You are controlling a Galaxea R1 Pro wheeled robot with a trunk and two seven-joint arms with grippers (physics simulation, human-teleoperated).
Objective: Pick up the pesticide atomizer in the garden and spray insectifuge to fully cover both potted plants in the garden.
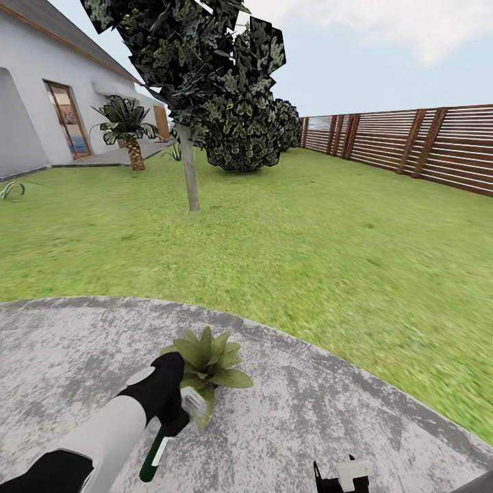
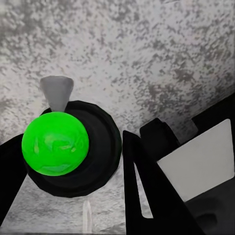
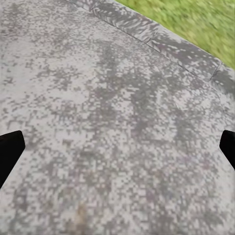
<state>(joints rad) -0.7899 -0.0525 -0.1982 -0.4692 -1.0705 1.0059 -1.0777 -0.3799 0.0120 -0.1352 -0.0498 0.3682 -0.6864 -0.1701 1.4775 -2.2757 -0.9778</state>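
A round paved patio [image 1: 329, 424] of mottled grey, speckled stone is filling the foreground of the head view, its curved edge meeting a wide green lawn [image 1: 308, 233]. Behind the grass a brown slatted wooden fence [image 1: 411, 144] is running along the right, a white house [image 1: 41, 116] is standing at the left with a small palm [image 1: 127, 130] before it, and a thin-trunked tree [image 1: 188, 157] with dark, blocky foliage is rising near the middle.

One potted plant [image 1: 205, 363], a rosette of pointed green leaves, is sitting on the patio; its pot is hidden under the leaves and behind the arm. The left gripper [image 1: 168, 404] is reaching in just beside it, pinching the pesticide atomizer [image 1: 156, 455], whose dark, slim body is hanging below the hand while a light boxy part of the gripper is peeking out against the leaves. In the left wrist view the atomizer [image 2: 73, 152] is showing as a round black form carrying a glossy bright-green ball, with a grey funnel-shaped piece beyond it, held between dark fingers [image 2: 147, 196].

The right gripper [image 1: 342, 476] is cut off at the lower edge of the head view. In the right wrist view its black fingertips [image 3: 10, 152] are sitting spread wide apart over bare stone, holding nothing.
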